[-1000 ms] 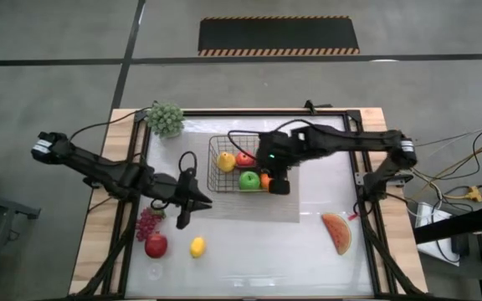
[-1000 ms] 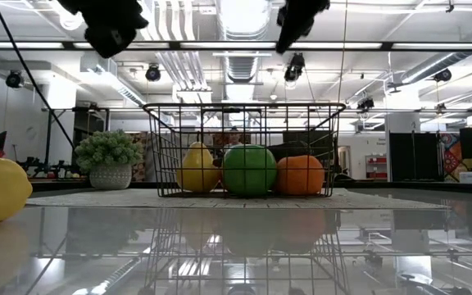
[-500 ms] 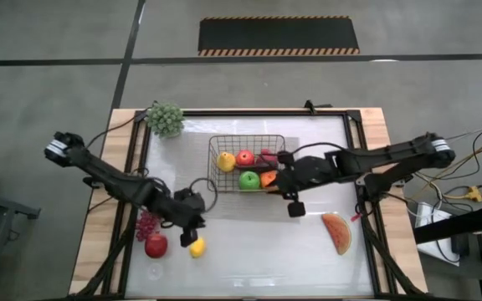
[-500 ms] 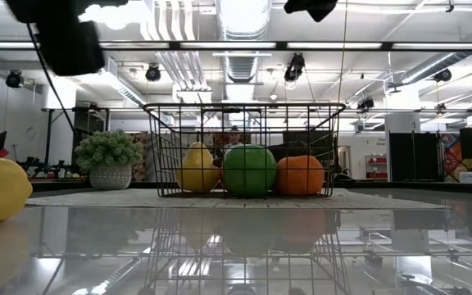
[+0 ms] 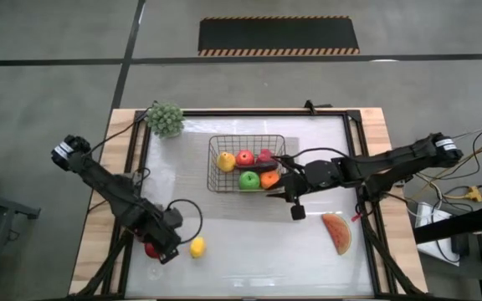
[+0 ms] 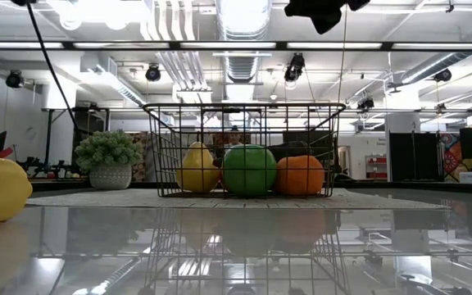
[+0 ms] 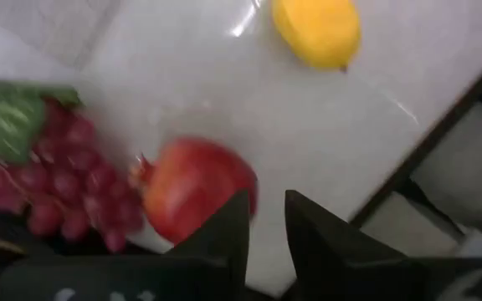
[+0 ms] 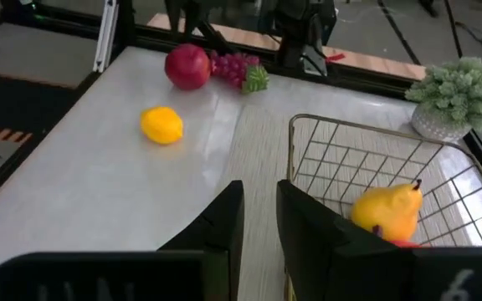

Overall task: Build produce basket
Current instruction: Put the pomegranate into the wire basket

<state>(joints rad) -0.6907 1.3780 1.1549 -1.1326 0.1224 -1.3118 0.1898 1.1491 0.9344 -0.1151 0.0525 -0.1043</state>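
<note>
The left tool (image 5: 165,247), fingers nearly together and empty, has dropped over the pomegranate near the surface's front-left corner, while the right tool (image 5: 295,203), narrow and empty, has withdrawn from the basket (image 5: 279,139), suggesting another pick.

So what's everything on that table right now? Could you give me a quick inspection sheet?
Surface: white table, grey mat under the basket.
Job's things: pear, apple, green fruit and orange in basket; lemon, pomegranate, grapes, watermelon slice outside.
Clutter: potted plant.
Grippers: left gripper over pomegranate, right gripper beside basket, both nearly closed, empty.
Cables: wires off the table's right.
Surroundings: grey floor, striped mat.
</note>
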